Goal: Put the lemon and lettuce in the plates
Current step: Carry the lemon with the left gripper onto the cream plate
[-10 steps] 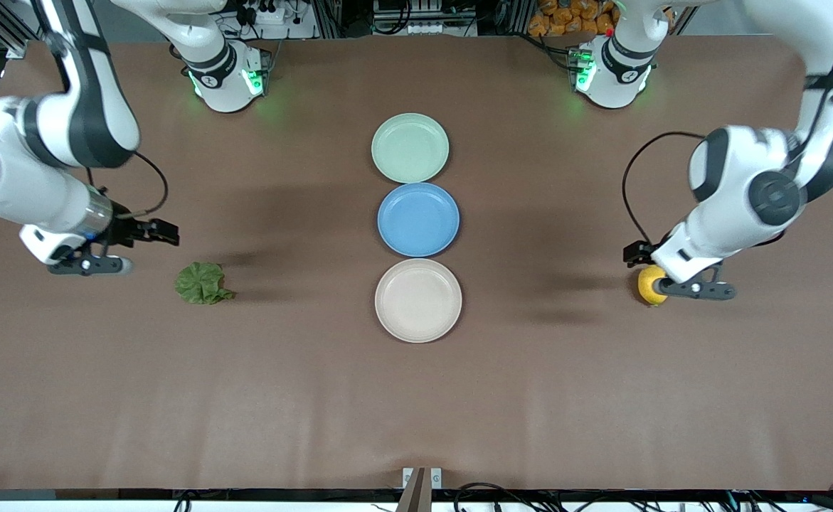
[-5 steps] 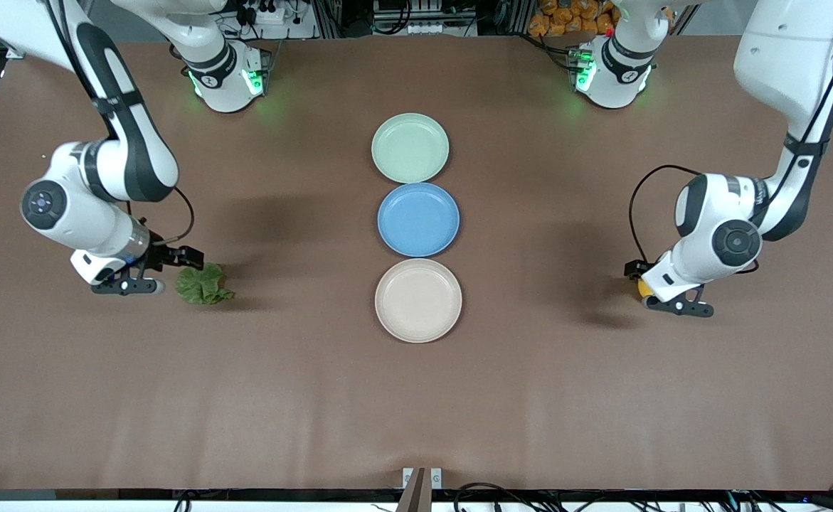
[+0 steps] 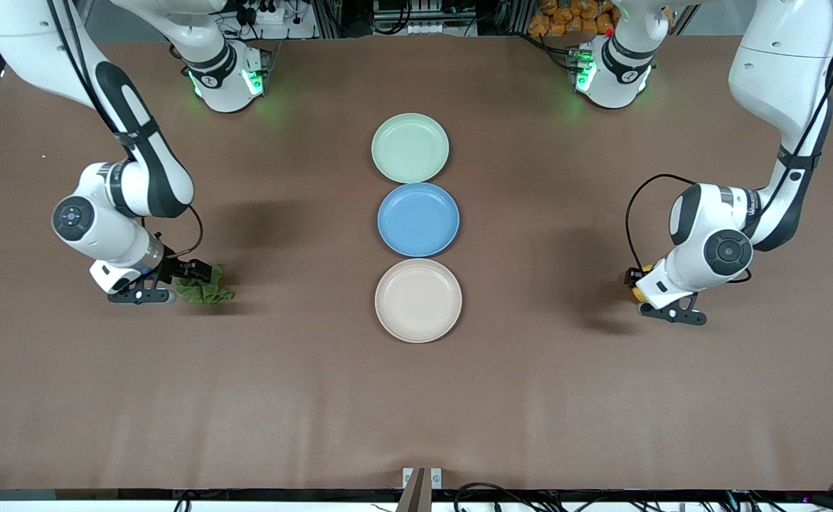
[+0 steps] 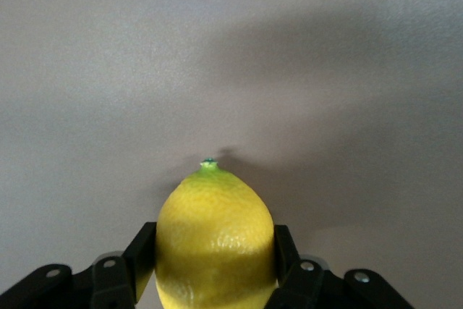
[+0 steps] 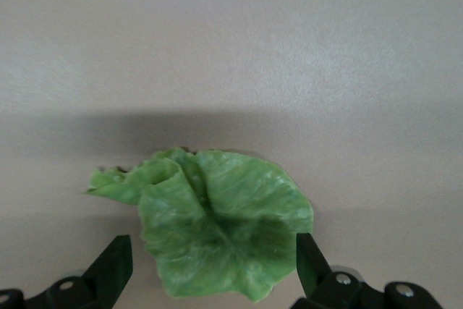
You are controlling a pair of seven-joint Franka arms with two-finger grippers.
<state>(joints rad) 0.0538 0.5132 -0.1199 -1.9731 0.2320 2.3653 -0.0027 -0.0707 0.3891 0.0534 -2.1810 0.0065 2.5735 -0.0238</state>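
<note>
The yellow lemon point(image 4: 215, 240) lies on the brown table toward the left arm's end. My left gripper point(image 3: 647, 295) is down on it, with a finger pressed against each side, so it is shut on the lemon. The front view hides most of the lemon under the hand. The green lettuce point(image 3: 207, 290) lies toward the right arm's end. My right gripper point(image 3: 174, 284) is low over it and open, with one finger on each side of the leaf point(image 5: 217, 236). The mint plate point(image 3: 410, 147) and the beige plate point(image 3: 418, 300) stand empty in the table's middle.
A blue plate point(image 3: 418, 219), also empty, sits between the mint and beige plates. The three plates form one row, the mint one nearest the robot bases. The brown table point(image 3: 416, 398) is bare nearer the front camera.
Both arms have come down from above. My left gripper dropped over the lemon and closed on it. My right gripper came down over the lettuce and now straddles it.
</note>
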